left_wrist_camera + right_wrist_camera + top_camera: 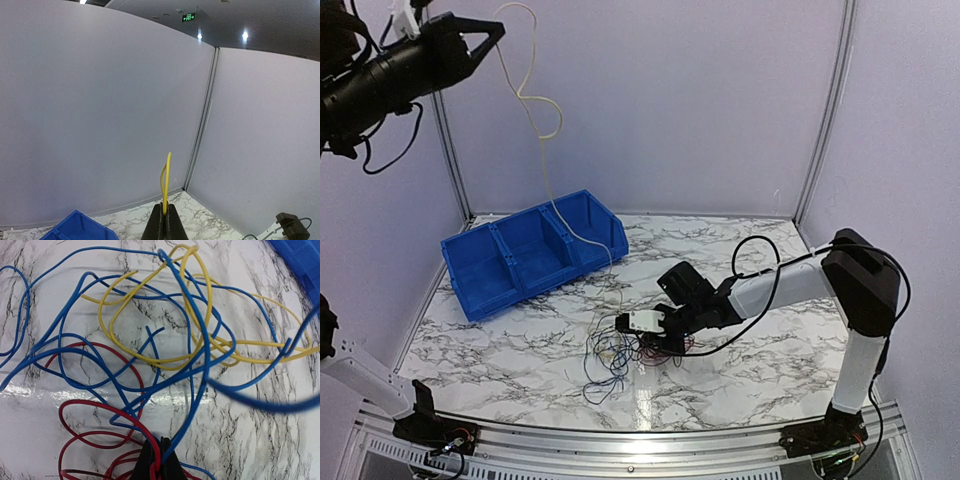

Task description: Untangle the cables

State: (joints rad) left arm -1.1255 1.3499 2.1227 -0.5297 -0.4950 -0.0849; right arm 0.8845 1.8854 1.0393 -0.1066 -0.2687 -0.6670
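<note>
The cables (612,355) lie in a loose tangle of blue, red and yellow wires on the marble table. My left gripper (498,32) is raised high at the top left, shut on the yellow wire (165,177), which hangs down in a long strand (535,110) past the bin to the tangle. My right gripper (642,352) is low on the table at the tangle's right side, shut on red and blue wires (161,460). The right wrist view shows blue (100,360), red (95,410) and yellow (150,360) loops crossing each other.
A blue bin with dividers (525,250) lies at the back left of the table; its corner shows in the left wrist view (75,227). Grey walls enclose the table. The right arm's black cord (750,260) loops above the table.
</note>
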